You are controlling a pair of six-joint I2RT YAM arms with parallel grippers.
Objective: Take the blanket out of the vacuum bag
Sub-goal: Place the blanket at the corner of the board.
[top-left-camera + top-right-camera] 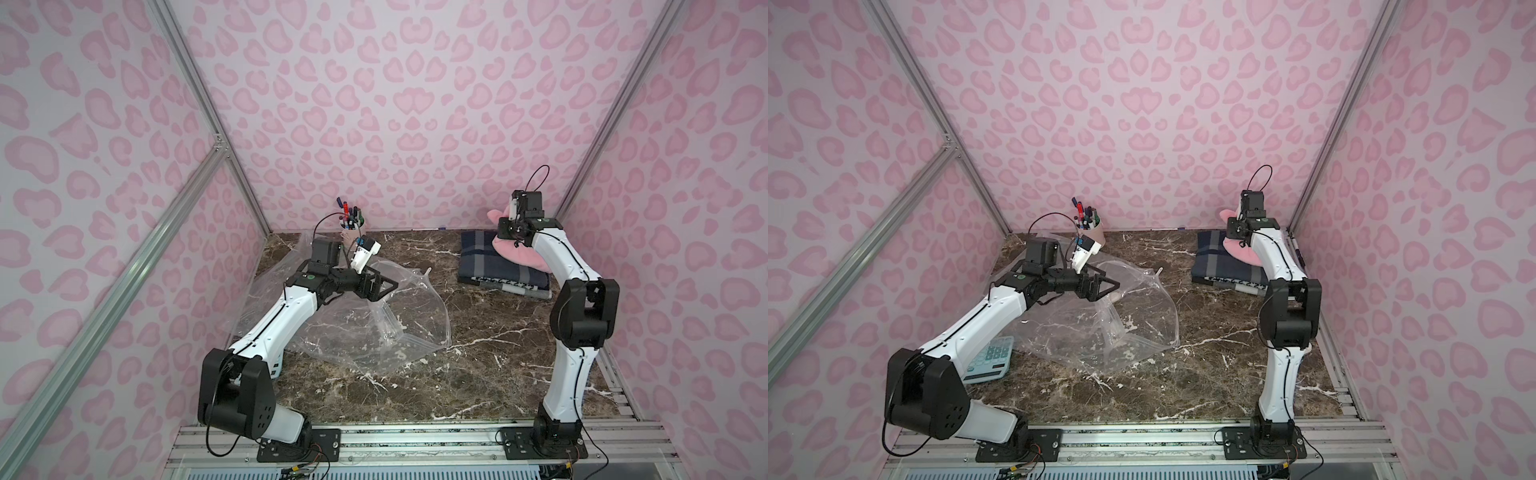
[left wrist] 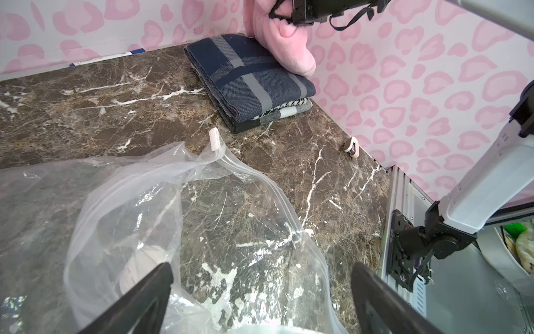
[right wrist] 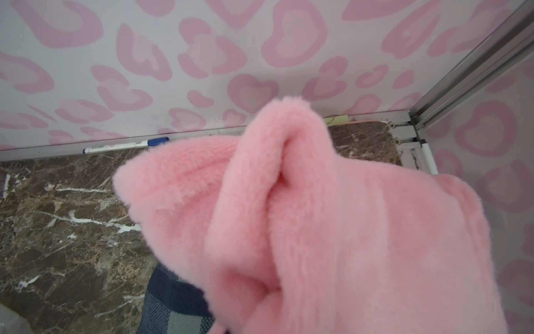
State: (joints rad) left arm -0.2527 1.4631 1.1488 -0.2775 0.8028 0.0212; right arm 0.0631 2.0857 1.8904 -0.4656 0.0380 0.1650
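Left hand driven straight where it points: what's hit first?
Likely the crumpled clear vacuum bag, right ahead of the open left hand; the marble tabletop lies under it. Depth is unclear.

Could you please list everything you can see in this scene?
vacuum bag: 1, clear, empty, centre-left on table
slider clip: 1, white, bag's zip edge
folded cloths: 1 stack, navy plaid over houndstooth, far right
blanket: 1, pink, draped onto folded cloths
pen cup: 1, pale, by back wall
marker: 1, white, blue cap, along back wall
calculator: 1, teal, near left
table: 1, brown marble
left gripper: open, above bag
right gripper: shut on blanket
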